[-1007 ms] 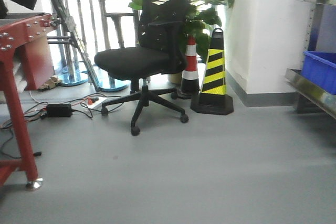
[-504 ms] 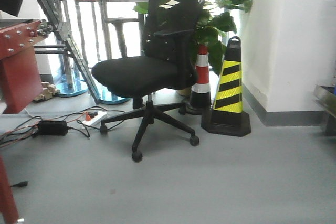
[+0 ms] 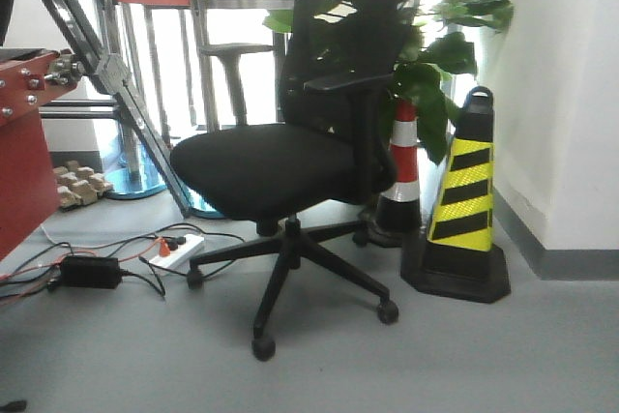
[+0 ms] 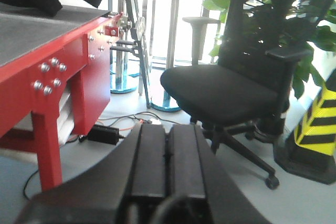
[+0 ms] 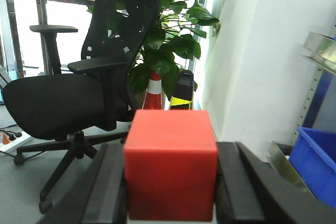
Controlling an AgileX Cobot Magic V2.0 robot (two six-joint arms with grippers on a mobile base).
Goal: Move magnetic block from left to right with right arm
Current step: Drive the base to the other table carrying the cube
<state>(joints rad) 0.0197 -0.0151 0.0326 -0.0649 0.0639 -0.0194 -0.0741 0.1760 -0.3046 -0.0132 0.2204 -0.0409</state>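
One block (image 5: pixel 170 163), red, is clamped in my right gripper (image 5: pixel 170 195). A black finger presses each side face; the top and front faces are bare. The jaws are narrowed to the block's width, with no gap that I can see.

Left gripper (image 4: pixel 167 156): fingers pressed flat together, nothing between them. It is idle, pointing out past the red bench (image 4: pixel 47 77) toward the chair (image 4: pixel 226 87).

Where the block is: off any surface, as far as the right wrist view shows. Behind it is only room: the chair, a plant (image 5: pixel 173 40), white wall, a blue bin (image 5: pixel 315 166) low on the right. No tabletop appears under or near it. The front view shows the chair and a striped cone (image 3: pixel 464 210), but no arm and no block.

Progress, my reading: the pick is done, and the grip looks square and centred. The carry seems under way or about to start. I cannot tell how far right I am, as no set-down spot shows in any view. Left to do: finish the travel right, lower to the surface, open, back off. The block's underside is hidden, so I cannot say what lies beneath.
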